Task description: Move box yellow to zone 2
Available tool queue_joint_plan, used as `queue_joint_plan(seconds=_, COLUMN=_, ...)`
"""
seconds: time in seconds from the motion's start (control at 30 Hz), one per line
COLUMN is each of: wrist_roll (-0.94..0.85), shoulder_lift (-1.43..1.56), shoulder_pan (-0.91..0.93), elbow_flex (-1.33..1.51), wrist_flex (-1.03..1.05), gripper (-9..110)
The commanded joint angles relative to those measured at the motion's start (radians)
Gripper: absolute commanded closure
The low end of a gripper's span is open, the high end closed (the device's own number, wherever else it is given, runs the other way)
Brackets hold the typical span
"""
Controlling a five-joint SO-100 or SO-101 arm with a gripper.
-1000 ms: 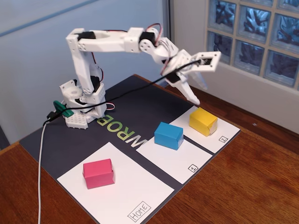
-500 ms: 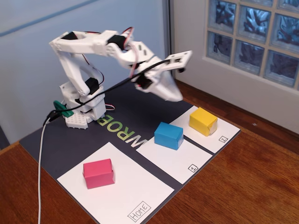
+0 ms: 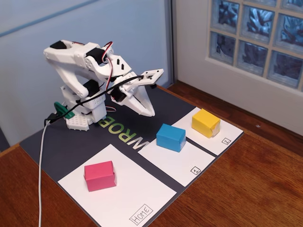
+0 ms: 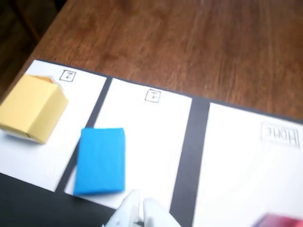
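The gripper [image 3: 150,112] has pulled back from above the sheets toward the arm's base within the last second, its jaws closed and empty. The box yellow [image 3: 206,123] sits on zone 2 [image 3: 226,134], beside the blue box [image 3: 171,137], so the task looks done.

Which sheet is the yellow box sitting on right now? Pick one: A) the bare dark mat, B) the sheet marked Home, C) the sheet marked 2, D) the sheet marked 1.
C: in the fixed view the yellow box rests on the white sheet marked 2, while the blue box sits at sheet 1 and the pink box on Home.
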Motion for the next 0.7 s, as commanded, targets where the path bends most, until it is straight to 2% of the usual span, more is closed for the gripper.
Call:
queue_joint_plan(seconds=0.0, wrist_roll=-0.006, shoulder_lift=0.184, shoulder_pan=0.087, elbow_flex=0.121, wrist_flex=0.094, gripper=102)
queue_joint_plan(seconds=0.23, wrist_roll=-0.011, shoulder_lift=0.339, shoulder_pan=0.175, elbow_flex=0.275, wrist_flex=0.199, gripper=102)
queue_joint_plan(seconds=0.67, wrist_roll=0.02, shoulder_lift=0.502, shoulder_pan=0.153, elbow_flex=0.448, wrist_flex=0.353, gripper=102)
